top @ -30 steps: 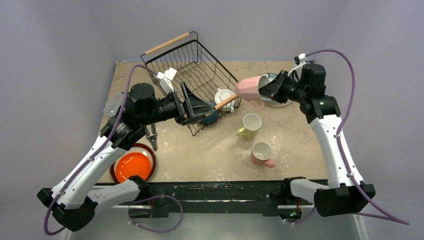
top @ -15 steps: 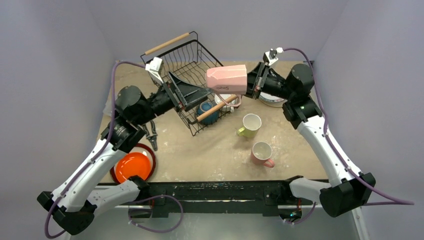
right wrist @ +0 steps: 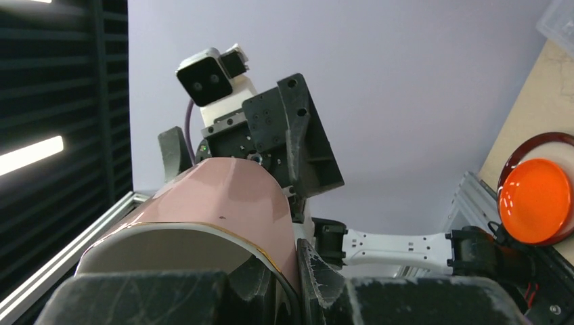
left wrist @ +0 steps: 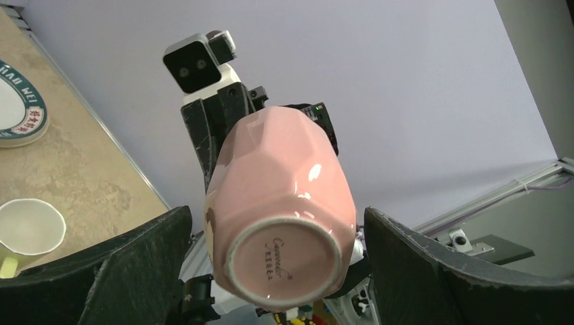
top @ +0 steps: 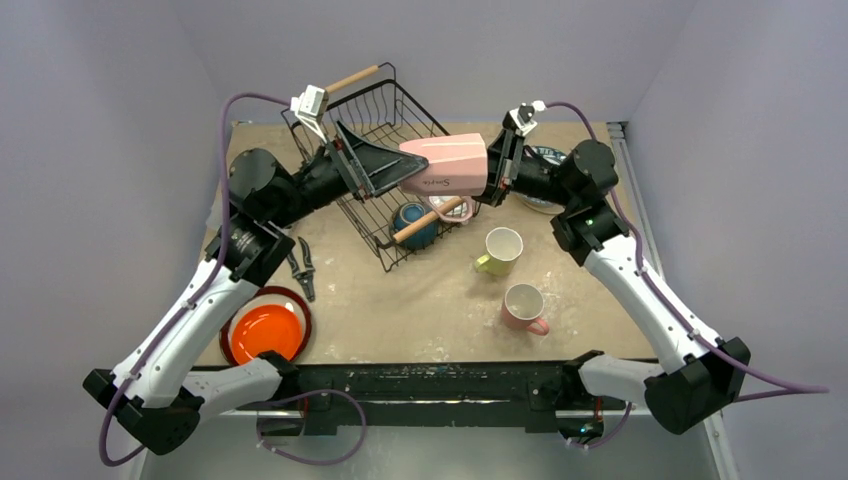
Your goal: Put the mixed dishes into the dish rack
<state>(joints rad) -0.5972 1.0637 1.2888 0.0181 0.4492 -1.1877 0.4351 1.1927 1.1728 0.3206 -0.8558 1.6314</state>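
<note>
My right gripper (top: 491, 168) is shut on the rim of a pink mug (top: 445, 166), one finger inside and one outside, as the right wrist view (right wrist: 223, 196) shows. The mug hangs on its side above the black wire dish rack (top: 372, 115). My left gripper (top: 393, 166) is open, and its fingers (left wrist: 135, 271) stand on either side of the mug's base (left wrist: 281, 217) without touching it. A teal bowl (top: 410, 222) and a white two-handled cup (top: 452, 206) sit in the rack's near end.
A yellow-green mug (top: 498, 250) and a second pink mug (top: 523, 306) stand on the table right of the rack. An orange plate (top: 265, 331) lies on a dark red-rimmed plate at the near left. Black pliers (top: 301, 268) lie beside it. A teal-rimmed plate (top: 541, 203) lies under my right arm.
My right arm has carried the pink mug left, over the rack. My left gripper has risen and moved back, and now straddles the mug's base.
</note>
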